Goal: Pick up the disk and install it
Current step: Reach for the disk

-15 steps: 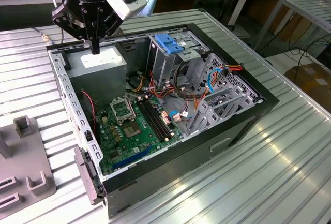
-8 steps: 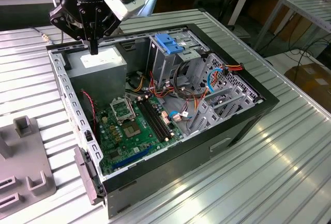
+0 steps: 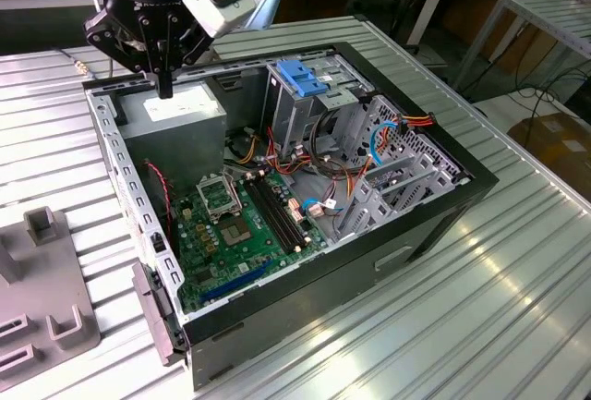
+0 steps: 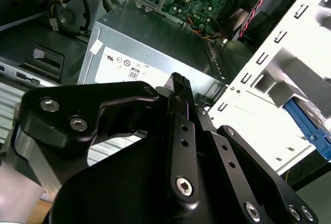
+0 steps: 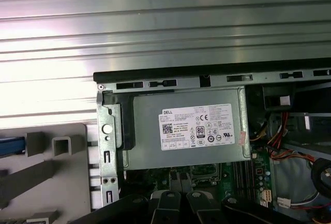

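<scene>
Overhead in the exterior view, the black tool (image 3: 164,86) hangs with its fingers pressed together, gripping nothing. It is straight above the grey power supply (image 3: 175,115) in a corner of the open computer case (image 3: 443,206). Across the case from the tool stands the drive cage (image 3: 295,114), with orange and red cables (image 3: 346,183) bunched beside it. The case rests on a ribbed metal table (image 3: 480,326).

In the first wrist view, the power supply's white label lies directly below the tool. Off to the tool's side, outside the case wall, a grey fixture (image 5: 72,182) sits on the table. A blue strip on it, partly cut off, is what I take for the disk (image 5: 10,145), well apart from the tool and not yet picked up.

In the second wrist view, the closed fingertips hover near the power supply's lid.

The risks as I judge them: with its fingers together the tool cannot take the disk. Travelling sideways this low could clip the case rim, and the cables could snag the disk at the cage.
</scene>
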Controlling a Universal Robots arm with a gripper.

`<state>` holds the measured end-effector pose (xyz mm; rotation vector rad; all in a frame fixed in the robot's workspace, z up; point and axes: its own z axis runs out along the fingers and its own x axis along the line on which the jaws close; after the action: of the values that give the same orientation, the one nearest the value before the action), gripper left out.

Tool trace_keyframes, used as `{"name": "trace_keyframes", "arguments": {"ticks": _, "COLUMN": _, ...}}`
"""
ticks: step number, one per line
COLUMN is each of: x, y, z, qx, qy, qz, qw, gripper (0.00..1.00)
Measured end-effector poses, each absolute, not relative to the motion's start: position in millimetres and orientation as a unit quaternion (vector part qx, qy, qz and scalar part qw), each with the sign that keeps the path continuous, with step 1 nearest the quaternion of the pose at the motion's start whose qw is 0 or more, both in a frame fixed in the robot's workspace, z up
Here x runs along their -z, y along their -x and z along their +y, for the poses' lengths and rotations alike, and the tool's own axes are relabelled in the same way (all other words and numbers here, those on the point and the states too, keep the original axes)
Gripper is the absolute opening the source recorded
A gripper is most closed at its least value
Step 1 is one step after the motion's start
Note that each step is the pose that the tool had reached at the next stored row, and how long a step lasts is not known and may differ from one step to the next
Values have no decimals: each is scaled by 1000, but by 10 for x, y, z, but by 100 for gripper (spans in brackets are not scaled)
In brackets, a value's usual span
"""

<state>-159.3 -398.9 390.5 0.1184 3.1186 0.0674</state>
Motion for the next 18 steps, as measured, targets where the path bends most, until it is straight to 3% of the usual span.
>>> {"name": "trace_keyframes", "arguments": {"ticks": 18, "x": -3899, "y": 1675, "z": -3989, "qx": -22, "qy": -38, "qz": 999, "qw": 9, "gripper": 10}}
